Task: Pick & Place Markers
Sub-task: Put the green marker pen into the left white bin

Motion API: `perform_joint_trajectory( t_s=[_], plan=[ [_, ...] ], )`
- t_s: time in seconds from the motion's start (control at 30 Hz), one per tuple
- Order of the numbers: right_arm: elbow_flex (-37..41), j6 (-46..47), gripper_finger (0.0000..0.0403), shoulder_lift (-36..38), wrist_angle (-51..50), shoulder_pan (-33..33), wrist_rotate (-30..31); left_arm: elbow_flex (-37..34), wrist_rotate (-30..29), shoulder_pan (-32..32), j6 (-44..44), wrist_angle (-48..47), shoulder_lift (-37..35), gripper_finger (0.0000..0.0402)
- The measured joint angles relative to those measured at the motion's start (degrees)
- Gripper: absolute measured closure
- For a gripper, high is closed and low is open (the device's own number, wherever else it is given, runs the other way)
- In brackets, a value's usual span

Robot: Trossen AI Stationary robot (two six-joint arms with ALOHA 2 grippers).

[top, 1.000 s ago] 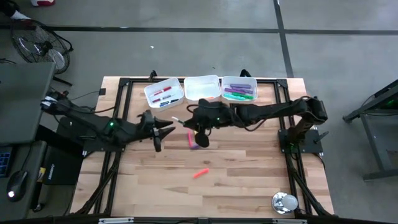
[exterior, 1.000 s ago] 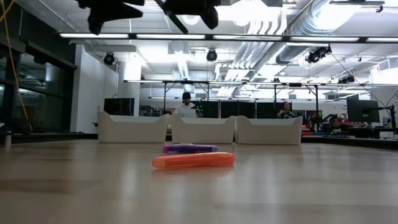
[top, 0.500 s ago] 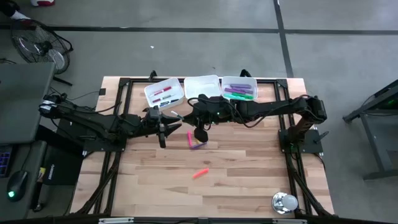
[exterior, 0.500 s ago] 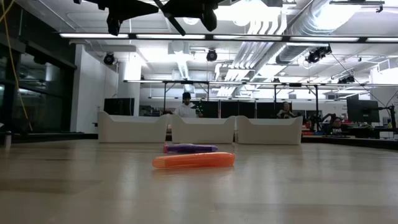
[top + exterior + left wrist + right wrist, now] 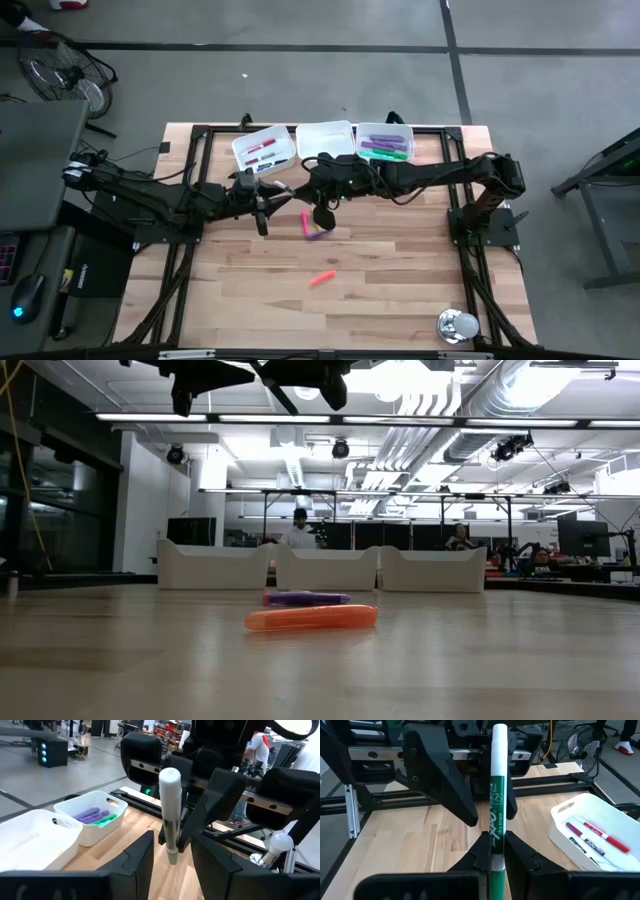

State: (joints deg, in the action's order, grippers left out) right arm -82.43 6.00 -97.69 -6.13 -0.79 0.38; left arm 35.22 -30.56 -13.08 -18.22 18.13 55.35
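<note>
A white-barrelled marker with a green label point(image 5: 496, 795) hangs in the air over the table's far middle, with my right gripper point(image 5: 493, 847) shut on it. Its white free end point(image 5: 170, 780) points at my left gripper point(image 5: 172, 847). That gripper is open, with a finger on either side of the marker and a gap showing on both sides. In the high view the marker point(image 5: 285, 189) bridges my left gripper point(image 5: 268, 196) and my right gripper point(image 5: 306, 188). Pink point(image 5: 304, 222), purple point(image 5: 318, 235) and orange point(image 5: 321, 279) markers lie flat on the table. My right gripper pinches the marker's barrel between its two fingers at the lower part of the green label point(image 5: 495, 837). It comes nearly level from the table's right, and the marker runs on forward out of the fingers. The marker is lifted clear, its white end point(image 5: 499, 732) toward my left gripper.
Three white trays stand along the far edge: the left one point(image 5: 262, 150) holds red markers, the middle one point(image 5: 326, 141) looks empty, and the right one point(image 5: 385, 142) holds purple and green markers. A shiny round object point(image 5: 458, 325) sits at the near right corner. People show in the room beyond.
My left gripper has moved toward the table's far edge and toward my right gripper, turning a little. Its fingers now stand around the marker below its white end. It is still moving slowly.
</note>
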Motion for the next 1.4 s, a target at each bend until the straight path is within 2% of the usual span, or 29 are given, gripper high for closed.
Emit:
perform_joint_trajectory(
  t_s=[0.67, 0.8, 1.0, 1.2, 1.4],
  plan=[
    [0.0, 0.0, 0.0383, 0.0, 1.4, 0.0, -0.7, -0.1, -0.5, 0.3, 1.6, 4.8, 1.8, 0.0273],
    [0.0, 0.0, 0.0383, -0.1, 1.5, 0.0, -0.7, 0.4, 2.5, 2.1, 1.3, 6.5, 3.0, 0.0275],
    [0.0, 0.0, 0.0383, -0.1, 0.4, 0.0, -0.4, 2.2, 3.0, 3.1, 2.0, 5.9, 5.4, 0.0307],
    [0.0, -0.3, 0.0383, -0.1, 0.2, 0.0, -0.7, 2.3, 3.0, 3.1, 2.3, 5.6, 5.4, 0.0371],
    [0.0, -0.6, 0.0383, -0.1, 0.1, 0.0, -0.7, 2.3, 3.0, 3.1, 2.2, 5.5, 5.4, 0.0374]
  ],
)
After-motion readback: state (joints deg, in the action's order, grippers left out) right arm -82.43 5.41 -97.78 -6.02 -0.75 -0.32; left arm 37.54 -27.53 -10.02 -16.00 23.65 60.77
